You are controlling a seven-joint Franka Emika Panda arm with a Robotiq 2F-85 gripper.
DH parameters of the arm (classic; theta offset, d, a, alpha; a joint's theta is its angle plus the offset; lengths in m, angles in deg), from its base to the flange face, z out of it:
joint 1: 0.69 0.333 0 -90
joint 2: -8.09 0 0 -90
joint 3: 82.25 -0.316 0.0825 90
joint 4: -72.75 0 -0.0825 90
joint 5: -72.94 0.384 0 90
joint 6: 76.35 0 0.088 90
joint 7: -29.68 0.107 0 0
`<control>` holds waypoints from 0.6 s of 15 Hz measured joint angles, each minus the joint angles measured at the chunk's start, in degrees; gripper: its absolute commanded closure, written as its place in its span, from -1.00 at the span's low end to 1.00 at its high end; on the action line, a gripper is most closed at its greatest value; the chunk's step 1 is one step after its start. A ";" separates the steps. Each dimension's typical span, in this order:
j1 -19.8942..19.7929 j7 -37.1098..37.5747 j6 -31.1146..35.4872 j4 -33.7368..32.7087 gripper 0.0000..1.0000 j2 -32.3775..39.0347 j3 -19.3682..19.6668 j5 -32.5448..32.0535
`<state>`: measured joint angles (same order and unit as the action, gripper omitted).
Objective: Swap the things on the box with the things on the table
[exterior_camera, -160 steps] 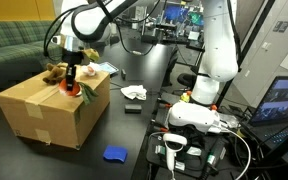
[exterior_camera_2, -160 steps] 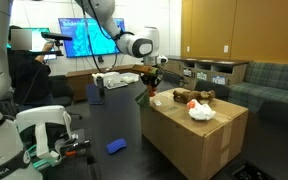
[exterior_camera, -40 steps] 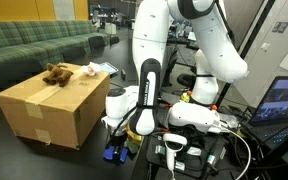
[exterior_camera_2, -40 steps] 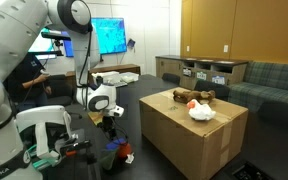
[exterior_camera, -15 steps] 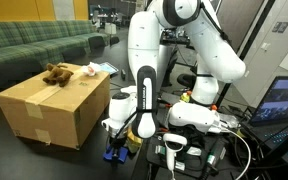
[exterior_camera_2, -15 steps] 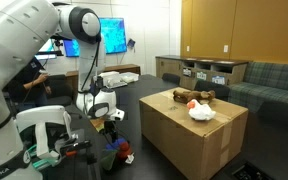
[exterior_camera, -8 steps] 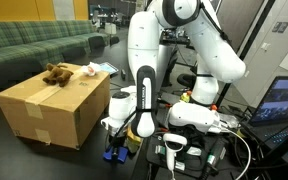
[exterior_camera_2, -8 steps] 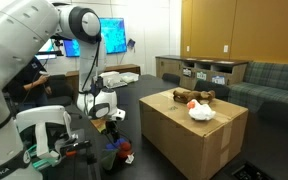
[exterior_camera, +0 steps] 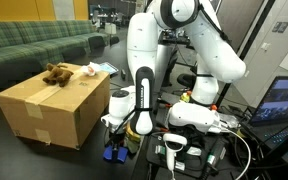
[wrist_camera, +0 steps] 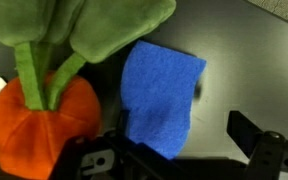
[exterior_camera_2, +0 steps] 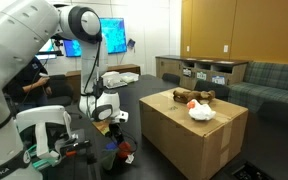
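Your gripper [wrist_camera: 184,152]: you're holding the jaws spread wide and they're gripping nothing; one dark finger [wrist_camera: 102,160] is showing at the bottom of the wrist view and the other is sitting near the right edge.
Gripper position: it's hanging low over the table [exterior_camera: 29,160], just beside the box [exterior_camera: 46,108], pointing down in both exterior views.
Orange plush vegetable [wrist_camera: 34,122]: it's lying on the table at the left of the wrist view, outside the jaws, with its green leaves [wrist_camera: 89,30] fanning up and to the right.
Blue pad [wrist_camera: 160,95]: it's lying flat on the table just right of the orange plush vegetable, its top edge tucking under the leaves and its lower end running in between your fingers.
Exterior check: the blue pad [exterior_camera: 113,154] is showing directly under your gripper; whether the jaws are touching it, you can't tell from there.
Brown plush toy [exterior_camera: 54,72]: it's lying on top of the box, toward the far side.
White crumpled wad [exterior_camera_2: 202,112]: it's sitting on the box top too, near the brown plush toy but apart from it.
Arm [exterior_camera: 149,60]: it's folding sharply down from the base to reach the table.
Green couch [exterior_camera: 29,38]: it's running along behind the box.
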<state>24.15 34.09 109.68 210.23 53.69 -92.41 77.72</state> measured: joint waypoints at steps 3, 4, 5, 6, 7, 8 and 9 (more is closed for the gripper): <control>0.01 -0.50 0.00 -0.04 -1.00 0.67 0.32 -0.11; 0.01 -0.63 0.00 -0.04 -1.00 0.88 0.32 -0.12; 0.01 -0.74 0.00 -0.04 -1.00 1.02 0.32 -0.12; 0.01 -0.80 0.00 -0.04 -1.00 1.12 0.32 -0.14; 0.01 -0.85 0.00 -0.04 -1.00 1.21 0.32 -0.15; 0.01 -0.89 0.00 -0.05 -1.00 1.28 0.32 -0.15; 0.01 -0.94 0.00 -0.05 -1.00 1.37 0.32 -0.15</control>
<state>24.15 33.15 109.68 210.18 55.06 -92.10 77.57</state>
